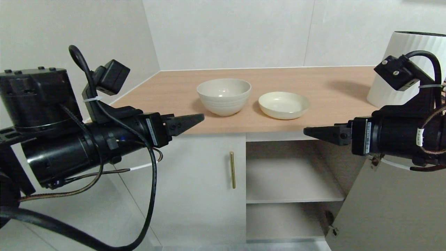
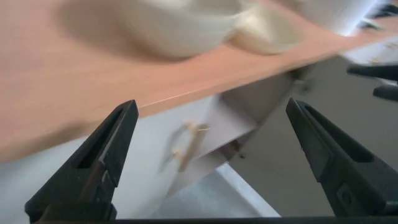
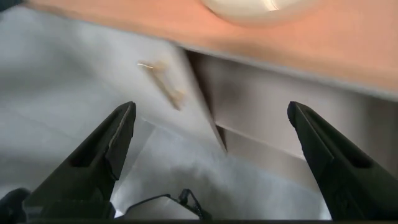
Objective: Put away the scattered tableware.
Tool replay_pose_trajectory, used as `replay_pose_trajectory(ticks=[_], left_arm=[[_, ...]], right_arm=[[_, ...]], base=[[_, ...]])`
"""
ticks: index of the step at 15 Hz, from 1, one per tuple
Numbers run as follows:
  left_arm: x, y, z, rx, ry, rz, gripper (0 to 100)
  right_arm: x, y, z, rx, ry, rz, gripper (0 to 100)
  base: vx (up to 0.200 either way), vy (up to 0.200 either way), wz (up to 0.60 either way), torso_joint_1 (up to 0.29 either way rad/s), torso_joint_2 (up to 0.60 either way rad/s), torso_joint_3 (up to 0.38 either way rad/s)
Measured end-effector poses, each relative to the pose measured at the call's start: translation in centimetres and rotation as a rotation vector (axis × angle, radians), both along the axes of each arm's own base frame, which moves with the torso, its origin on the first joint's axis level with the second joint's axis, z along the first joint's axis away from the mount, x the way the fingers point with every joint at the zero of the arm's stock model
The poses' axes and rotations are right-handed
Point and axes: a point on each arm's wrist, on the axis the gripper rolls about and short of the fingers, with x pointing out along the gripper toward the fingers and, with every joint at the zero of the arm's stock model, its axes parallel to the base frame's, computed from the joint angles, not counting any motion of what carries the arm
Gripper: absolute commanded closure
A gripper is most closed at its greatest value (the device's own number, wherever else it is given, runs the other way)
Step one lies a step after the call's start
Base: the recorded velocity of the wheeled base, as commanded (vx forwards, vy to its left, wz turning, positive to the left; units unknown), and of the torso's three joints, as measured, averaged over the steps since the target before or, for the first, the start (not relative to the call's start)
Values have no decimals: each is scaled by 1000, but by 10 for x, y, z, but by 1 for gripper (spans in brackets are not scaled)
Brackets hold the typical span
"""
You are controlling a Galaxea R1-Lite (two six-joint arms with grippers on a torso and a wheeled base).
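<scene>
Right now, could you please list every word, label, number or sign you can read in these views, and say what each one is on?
No text is legible in any view.
The left wrist label, behind the left hand: print too small to read.
The right wrist label, behind the right hand: print too small to read.
The bowl, dish and cabinet door: no print visible.

Left claw (image 1: 197, 120) and right claw (image 1: 308, 131) (both spread wide) point inward.
</scene>
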Motion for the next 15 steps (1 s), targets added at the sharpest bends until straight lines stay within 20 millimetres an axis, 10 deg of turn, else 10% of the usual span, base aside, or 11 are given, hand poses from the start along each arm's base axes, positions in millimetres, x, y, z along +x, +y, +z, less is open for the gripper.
replay_pose_trajectory(ticks=[15], left_arm=[[26, -9, 16, 79, 265, 27, 0]], right_arm=[[55, 5, -6, -38, 23, -190, 0]], base=[[0, 0, 0, 113, -290, -180]])
